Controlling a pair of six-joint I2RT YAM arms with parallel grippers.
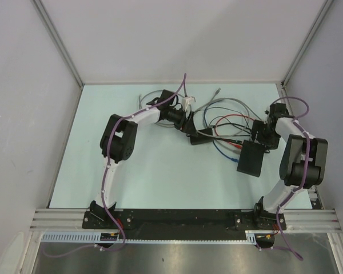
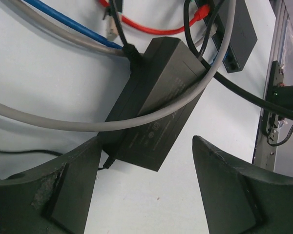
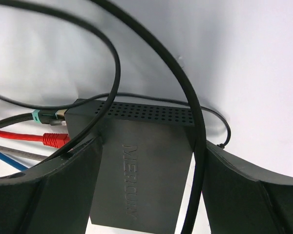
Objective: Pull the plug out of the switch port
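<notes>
- A flat matte-black rectangular switch box [image 3: 141,175] is seen lying on the pale table [image 3: 244,48], low in the centre of the right wrist view. In the top view it is found right of centre.
- The switch port [image 3: 67,120] is set in the box's narrow edge, at the left of the right wrist view. A teal-collared plug [image 3: 43,116] on a black lead is seated there. A red plug [image 3: 53,140] is pointed at the same edge just below it, and its tip is hidden by a finger.
- A blue cable [image 3: 5,160] is led toward that edge from the lower left.
- The right gripper [image 3: 152,144] is held open, with one finger on each side of the box. Nothing is clamped, and bare table is seen between the box and the right-hand finger.
- A thick black cord [image 3: 194,117] is draped over the box and its row of vent holes.
- A chunky black power brick [image 2: 158,97] is seen in the centre of the left wrist view, with a thick grey cable [image 2: 49,119] laid across it.
- The left gripper [image 2: 145,144] is held open, its fingers spread to either side of the brick's near end and not closed on it.
- "MERCURY" is printed lengthwise on the box's top face. Faint print on the brick cannot be read.
</notes>
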